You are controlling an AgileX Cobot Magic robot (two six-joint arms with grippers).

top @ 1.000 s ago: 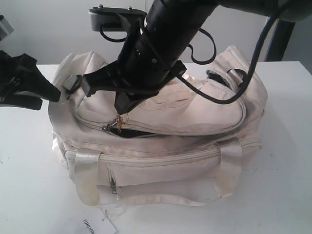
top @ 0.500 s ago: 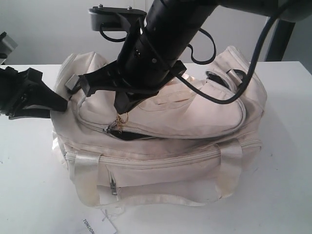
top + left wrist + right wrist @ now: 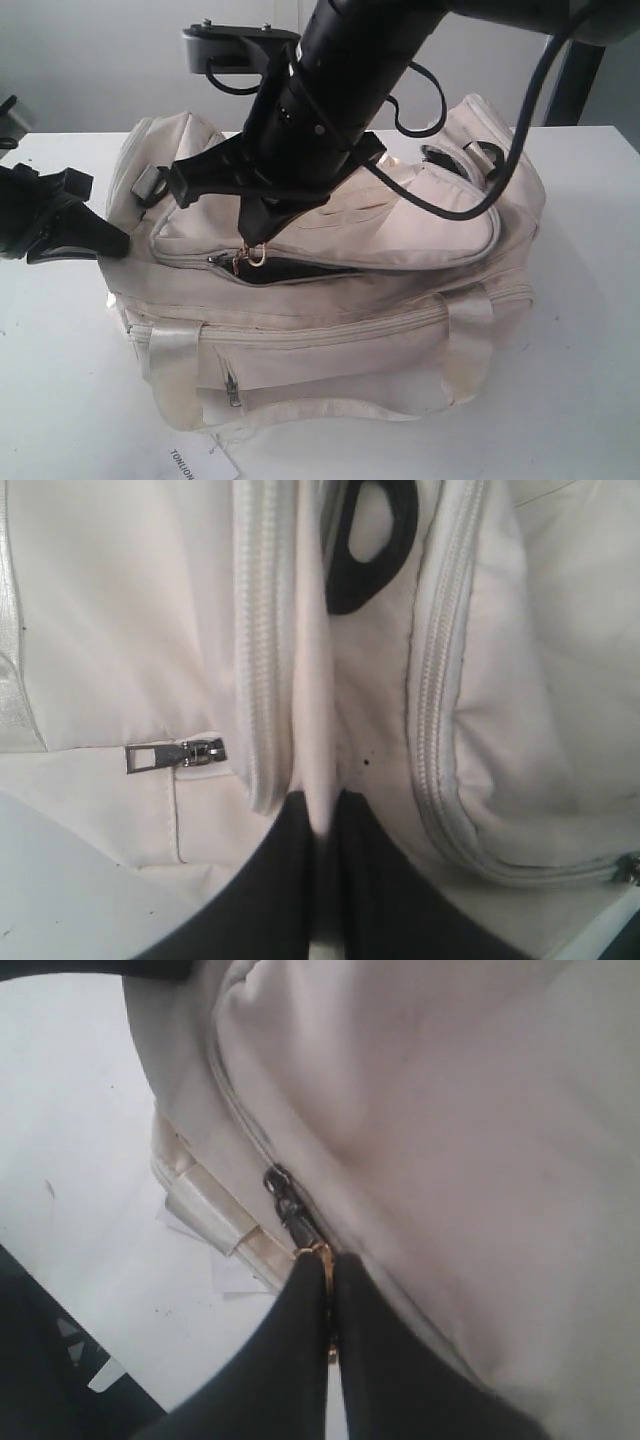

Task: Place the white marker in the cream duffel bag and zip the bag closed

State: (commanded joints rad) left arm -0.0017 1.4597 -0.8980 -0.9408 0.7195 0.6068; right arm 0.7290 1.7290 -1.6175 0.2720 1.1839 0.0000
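My left jaws pinch a fold of the cream duffel bag (image 3: 330, 330); my right jaws pinch its gold ring zip pull (image 3: 256, 256), with the zip (image 3: 300, 268) partly open. The white marker is hidden, probably inside. If the fold slips, the bag drags and the zip jams.

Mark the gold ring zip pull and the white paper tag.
gold ring zip pull (image 3: 257, 258), exterior view, the ring's loop.
white paper tag (image 3: 200, 462), exterior view, its printed face.
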